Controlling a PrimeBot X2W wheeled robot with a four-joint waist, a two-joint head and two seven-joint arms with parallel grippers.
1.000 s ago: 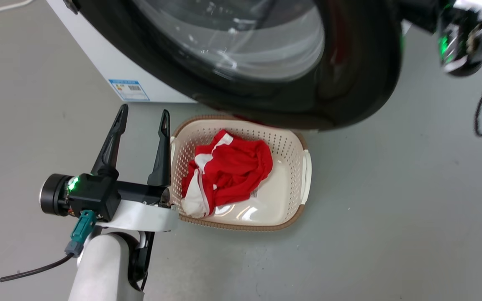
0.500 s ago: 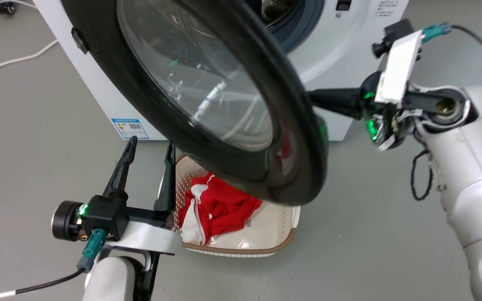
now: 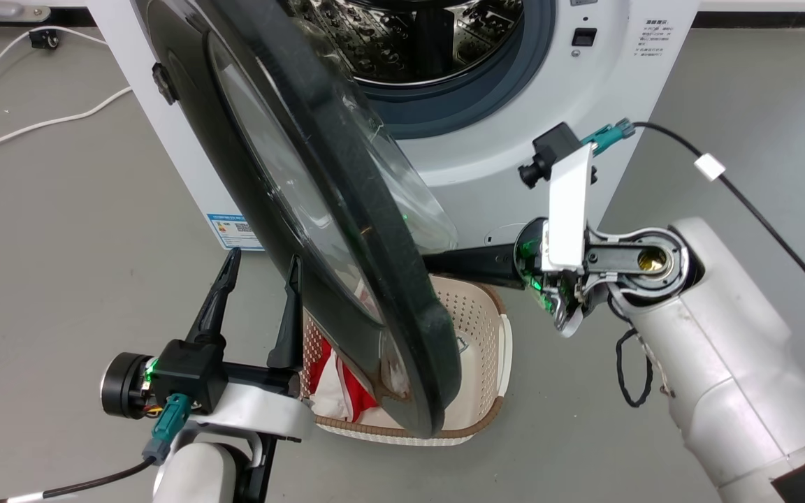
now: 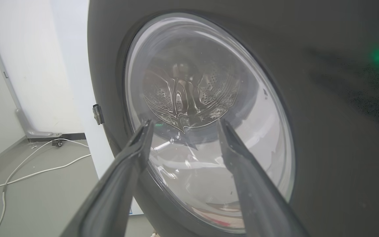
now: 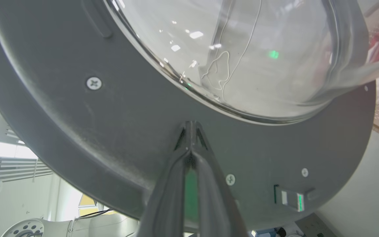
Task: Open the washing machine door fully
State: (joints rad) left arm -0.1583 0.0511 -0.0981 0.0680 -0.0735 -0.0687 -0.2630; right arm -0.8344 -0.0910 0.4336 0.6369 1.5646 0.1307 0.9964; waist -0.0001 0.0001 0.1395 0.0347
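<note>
Your washing machine door (image 3: 318, 209) stood about halfway out from the washing machine (image 3: 584, 105), edge-on to the head camera. It hung over the basket (image 3: 497, 328) on the floor (image 3: 654, 391), with the drum (image 3: 409, 35) exposed behind it. Your right pincer (image 5: 189, 126) had its fingers pressed together and held nothing. Its tips seemed to be set against the door's grey inner face, just below the glass bowl (image 5: 242, 56). Your left pincer (image 3: 265, 256) was spread and empty, low down just in front of the outer face.

The risks, as I judged them:
- A closed tip on a smooth panel has no grip, so it could skid up onto the glass or off the rim. The door might then drift back.
- Pushing on would carry the door toward your left pincer, whose nearer finger sat right beside the rim. Leave it there and the two could collide.

Counted: one door, one machine, one basket, one red-and-white garment (image 3: 336, 381) in it, two pincers, and two white cords (image 3: 39, 126), as far as I could tell.
</note>
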